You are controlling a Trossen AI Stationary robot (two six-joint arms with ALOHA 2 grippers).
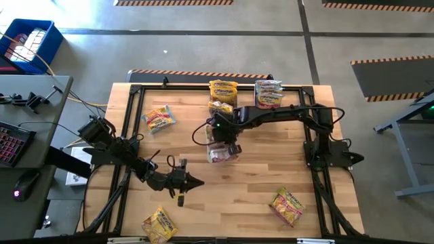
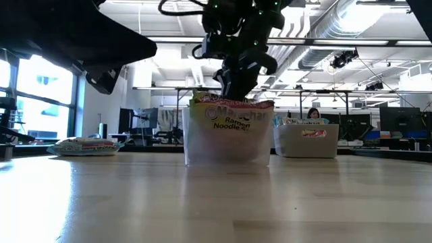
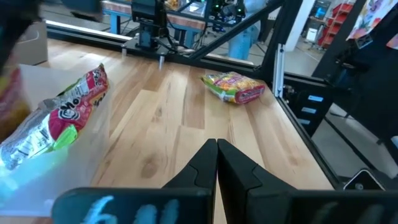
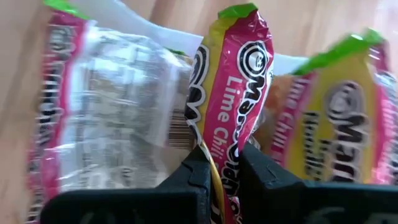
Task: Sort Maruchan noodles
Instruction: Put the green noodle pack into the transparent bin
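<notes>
My right gripper [image 1: 221,145] hangs over a clear bin [image 2: 226,138] at the table's middle and is shut on a pink-and-yellow Maruchan packet [image 4: 231,87]. That packet stands on edge among other packets [image 4: 112,93] in the bin. More packets lie loose on the table: one at far left [image 1: 159,118], one at near right [image 1: 287,206], one at the near edge [image 1: 159,225]. Two more bins of packets [image 1: 223,91] [image 1: 268,93] stand at the far edge. My left gripper [image 1: 187,181] is shut and empty, raised over the near left table. My right gripper pinches the pink-and-yellow packet by its upper end [image 4: 225,163] between the two fingers [image 4: 198,169], coming from above and pointing down. The packet reaches down into the bin, on edge between its neighbours, with its green-tipped corner up. Whether its lower end rests on the bin's floor cannot be told.
Black frame rails [image 1: 132,102] run along the table's edges. Bare wood [image 1: 258,183] lies between the middle bin and the near right packet. A desk with a keyboard [image 1: 13,142] stands left of the table. A person [image 2: 313,115] sits in the room beyond.
</notes>
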